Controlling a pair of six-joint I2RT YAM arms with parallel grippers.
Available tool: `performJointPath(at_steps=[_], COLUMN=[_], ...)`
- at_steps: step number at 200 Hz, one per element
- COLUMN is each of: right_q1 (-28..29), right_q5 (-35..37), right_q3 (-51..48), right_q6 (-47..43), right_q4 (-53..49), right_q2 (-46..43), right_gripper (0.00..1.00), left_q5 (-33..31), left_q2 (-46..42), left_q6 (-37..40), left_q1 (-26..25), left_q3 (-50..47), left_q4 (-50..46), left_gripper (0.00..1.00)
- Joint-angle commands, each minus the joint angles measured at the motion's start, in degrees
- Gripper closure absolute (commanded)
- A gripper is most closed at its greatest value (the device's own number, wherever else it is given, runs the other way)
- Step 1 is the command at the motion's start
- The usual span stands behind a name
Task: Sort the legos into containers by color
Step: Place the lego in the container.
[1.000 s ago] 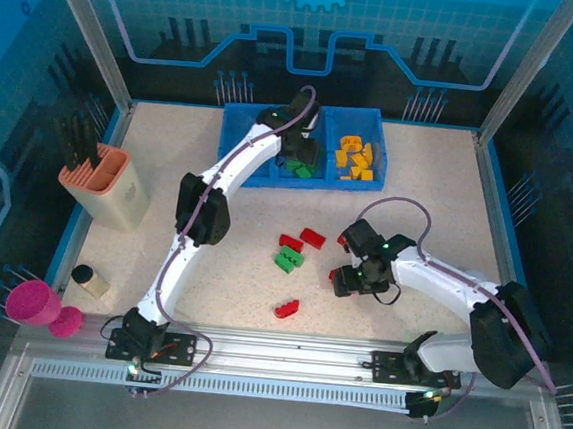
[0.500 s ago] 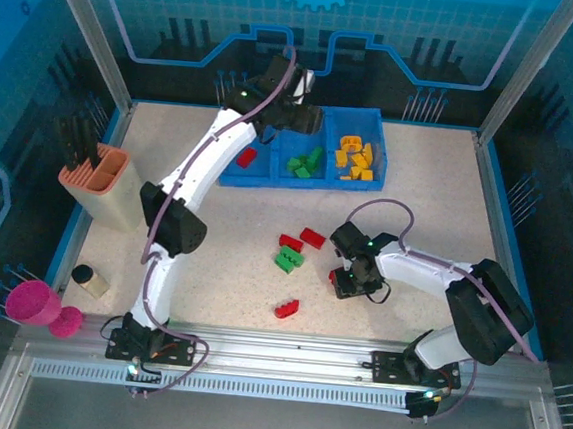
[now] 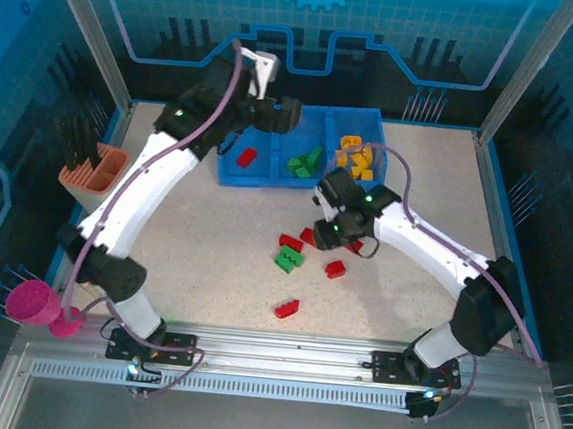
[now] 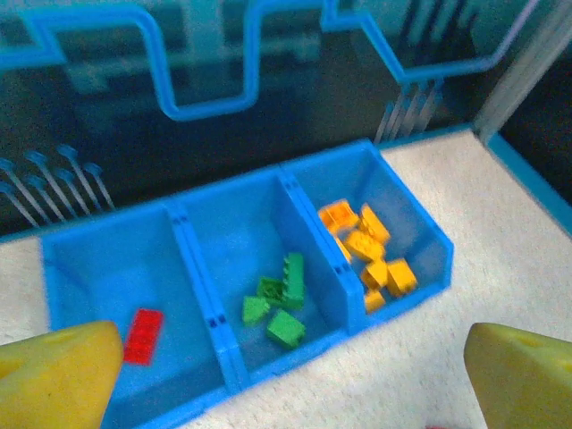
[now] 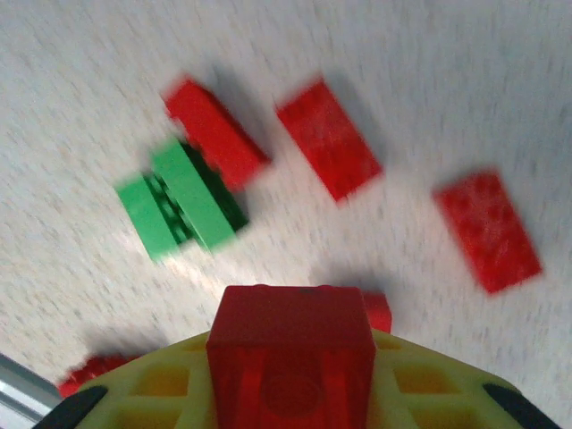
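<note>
Starting on the near side of the blue tray, well away from it, a lone red brick lies on the table. Closer to the tray sit a green brick and four more red bricks.

The right gripper has just closed on a red brick and lifted it. It now carries this held brick between the loose ones and the tray.

In the tray, one sorted red brick lies in the left box. The green pile is in the middle box and the orange pile is in the right box.

The left gripper hangs above the tray's left end. Its jaws have just spread wide and hold nothing.

I think the held brick goes in the left box next. The left arm is free to fetch another.
</note>
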Motion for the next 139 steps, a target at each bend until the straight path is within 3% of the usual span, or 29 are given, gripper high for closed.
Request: performJointPath(at_steps=[1,30,63,97,139], right_q1=[1.48,2.27,2.69,2.67,1.6], right_q5=[-0.05,0.54,1.06,-0.21,-0.51], right_q3=[8.79,25.07,46.02,65.64,72.62], right_q6=[-5.55,-10.97,-16.33,-18.12,-16.26], right_q4=[-1.89,-2.64,-6.19,-7.71,1.61], right_q2=[7.63,19.45,32.25,46.07,55.13], right_gripper=[0.69,0.69,0.69,0.69,0.68], left_q5=[-7.37,-5.67,-8.02,-10.12,-5.6], left_q2=[-6.68,-13.52,-24.66,-31.05,-42.93], left_q6=[-1.35,-1.5,3.41,6.07,8.27], left_q1=[2.53,6.58,7.09,7.78,7.89], left_q3=[-6.29,-13.76,-26.62,-32.84,-43.24], left_q4=[4.8,5.45,13.13,13.48,20.67], left_gripper=[0.01,0.01,0.01,0.01,0.01])
